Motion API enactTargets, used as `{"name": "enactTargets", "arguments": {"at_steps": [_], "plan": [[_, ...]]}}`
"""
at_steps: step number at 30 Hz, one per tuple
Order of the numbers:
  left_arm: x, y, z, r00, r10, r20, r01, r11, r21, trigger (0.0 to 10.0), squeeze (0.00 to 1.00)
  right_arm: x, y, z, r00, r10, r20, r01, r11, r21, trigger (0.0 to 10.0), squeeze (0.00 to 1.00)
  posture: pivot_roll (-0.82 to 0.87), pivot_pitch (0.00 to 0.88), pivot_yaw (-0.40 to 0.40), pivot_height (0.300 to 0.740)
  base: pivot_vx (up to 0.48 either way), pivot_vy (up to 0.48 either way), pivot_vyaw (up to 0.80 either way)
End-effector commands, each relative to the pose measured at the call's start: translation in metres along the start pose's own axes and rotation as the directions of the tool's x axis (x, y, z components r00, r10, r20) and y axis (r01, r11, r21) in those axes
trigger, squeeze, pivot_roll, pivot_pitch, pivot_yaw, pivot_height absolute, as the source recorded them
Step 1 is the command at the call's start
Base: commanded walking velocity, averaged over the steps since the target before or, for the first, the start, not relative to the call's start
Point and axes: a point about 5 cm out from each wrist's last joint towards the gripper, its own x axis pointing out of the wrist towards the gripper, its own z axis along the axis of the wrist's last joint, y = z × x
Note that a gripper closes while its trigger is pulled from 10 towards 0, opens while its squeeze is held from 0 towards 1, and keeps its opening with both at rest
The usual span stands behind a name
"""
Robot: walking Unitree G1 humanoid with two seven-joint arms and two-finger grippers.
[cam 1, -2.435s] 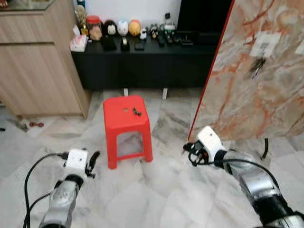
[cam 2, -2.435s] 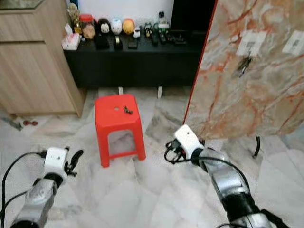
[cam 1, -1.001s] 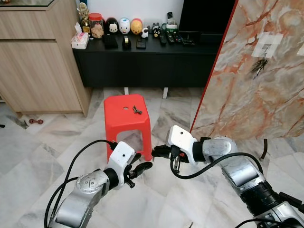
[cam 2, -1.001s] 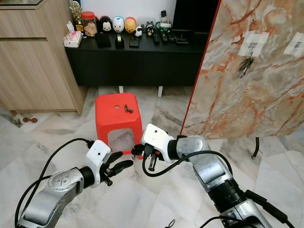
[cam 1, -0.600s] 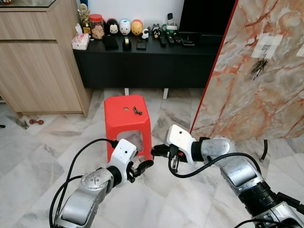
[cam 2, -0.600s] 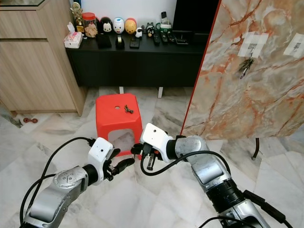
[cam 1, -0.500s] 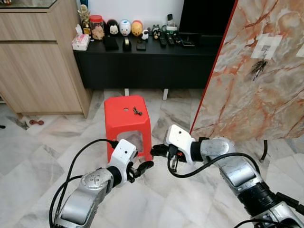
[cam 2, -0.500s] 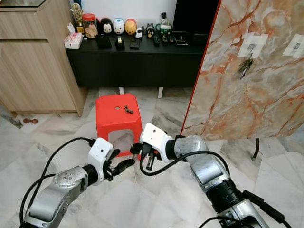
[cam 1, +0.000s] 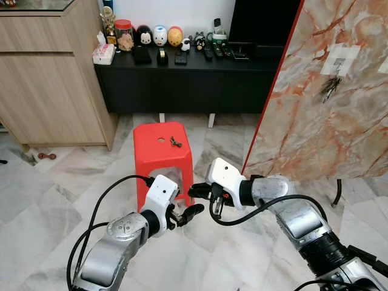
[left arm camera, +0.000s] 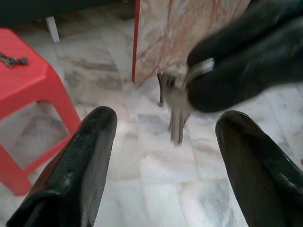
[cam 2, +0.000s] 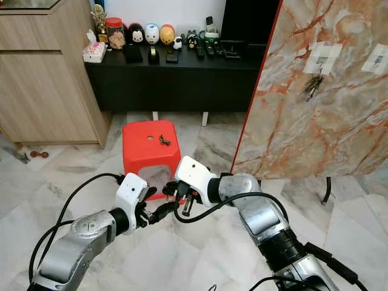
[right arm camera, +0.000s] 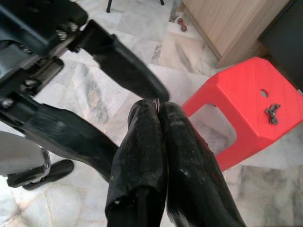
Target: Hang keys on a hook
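Your right pincer (cam 1: 199, 193) is clamped on a bunch of keys (left arm camera: 176, 109): in the right wrist view its two black fingers (right arm camera: 142, 142) press together with a sliver of metal at the tips, and in the left wrist view the keys dangle from those tips on a ring. Your left pincer (cam 1: 185, 213) sits just below and beside it, fingers spread wide, one on each side of the hanging keys without touching them. Both pincers meet in front of the red stool (cam 1: 162, 151), above the marble floor (cam 1: 54, 182). On the stool's seat you have a small dark key or chain piece (cam 1: 175, 142) lying near a round hole. To your right, a marble-patterned panel (cam 1: 327, 103) with a red edge stands upright; a white hook pad (cam 1: 339, 59) is stuck high on it, and another dark bunch of keys (cam 1: 329, 86) hangs just under that pad. Behind the stool runs a long black worktop (cam 1: 182, 63) carrying small figurines and remotes, with a wooden cabinet (cam 1: 48, 73) at its left end.
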Motion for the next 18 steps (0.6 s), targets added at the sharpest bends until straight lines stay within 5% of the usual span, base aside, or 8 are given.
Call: {"name": "enactTargets", "arguments": {"at_steps": [1, 12, 13, 14, 15, 16, 18], "plan": [[0.0018, 0.0034, 0.0025, 0.999, 0.042, 0.000, -0.042, 0.999, -0.002, 10.0, 0.00, 0.0004, -0.0016, 0.0072, 1.000, -0.007, 0.009, 0.007, 1.000, -0.016, 10.0, 0.00, -0.01, 0.033, -0.099, 0.740, 0.000, 0.000, 0.00], [0.0030, 0.0049, 0.0027, 0.998, 0.060, -0.006, -0.060, 0.998, -0.003, 10.0, 0.00, 0.0039, -0.0011, 0.0078, 1.000, -0.012, 0.011, 0.012, 1.000, -0.006, 10.0, 0.00, -0.01, 0.037, -0.101, 0.740, 0.000, 0.000, 0.00], [0.0030, 0.0048, 0.0026, 0.998, 0.060, -0.007, -0.060, 0.998, -0.002, 8.0, 0.00, 0.0038, -0.0012, 0.0079, 1.000, -0.013, 0.011, 0.013, 1.000, -0.006, 10.0, 0.00, -0.01, 0.037, -0.101, 0.740, 0.000, 0.000, 0.00], [0.0032, 0.0044, 0.0024, 0.998, 0.059, -0.008, -0.059, 0.998, -0.001, 1.3, 0.00, 0.0038, -0.0015, 0.0081, 1.000, -0.015, 0.011, 0.015, 1.000, -0.005, 10.0, 0.00, -0.01, 0.039, -0.100, 0.740, 0.000, 0.000, 0.00], [0.0033, 0.0044, 0.0024, 0.998, 0.059, -0.008, -0.059, 0.998, -0.001, 1.3, 0.00, 0.0038, -0.0015, 0.0082, 1.000, -0.015, 0.011, 0.015, 1.000, -0.005, 10.0, 0.00, -0.01, 0.039, -0.100, 0.740, 0.000, 0.000, 0.00], [0.0033, 0.0043, 0.0023, 0.998, 0.058, -0.008, -0.058, 0.998, 0.000, 0.0, 0.00, 0.0038, -0.0016, 0.0082, 1.000, -0.016, 0.011, 0.016, 1.000, -0.005, 10.0, 0.00, -0.01, 0.039, -0.100, 0.740, 0.000, 0.000, 0.00], [0.0033, 0.0041, 0.0023, 0.998, 0.055, -0.009, -0.055, 0.998, 0.000, 0.0, 0.00, 0.0036, -0.0022, 0.0083, 1.000, -0.021, 0.011, 0.021, 1.000, -0.005, 10.0, 0.00, -0.01, 0.039, -0.100, 0.740, 0.000, 0.000, 0.00]]}}
